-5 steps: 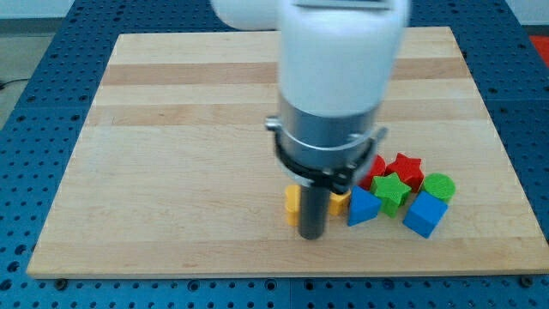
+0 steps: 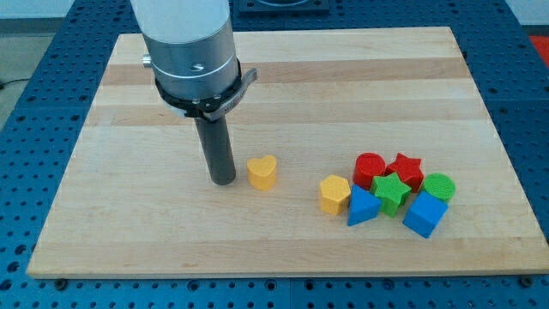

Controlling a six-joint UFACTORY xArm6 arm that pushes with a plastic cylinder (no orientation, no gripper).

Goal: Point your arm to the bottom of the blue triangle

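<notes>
The blue triangle [image 2: 363,208] lies near the view's bottom right, at the lower left of a cluster of blocks. My tip [image 2: 224,180] rests on the board well to the view's left of it and slightly higher. A yellow heart block [image 2: 262,172] sits just to the right of my tip, with a small gap between them. A yellow hexagon block [image 2: 334,193] touches the blue triangle's left side.
The cluster holds a red cylinder [image 2: 370,168], a red star [image 2: 405,169], a green star [image 2: 392,191], a green cylinder [image 2: 439,186] and a blue cube [image 2: 425,213]. The wooden board [image 2: 129,223] lies on a blue perforated table.
My arm has moved to the view's left, away from the cluster. The yellow heart now stands alone, left of the yellow hexagon.
</notes>
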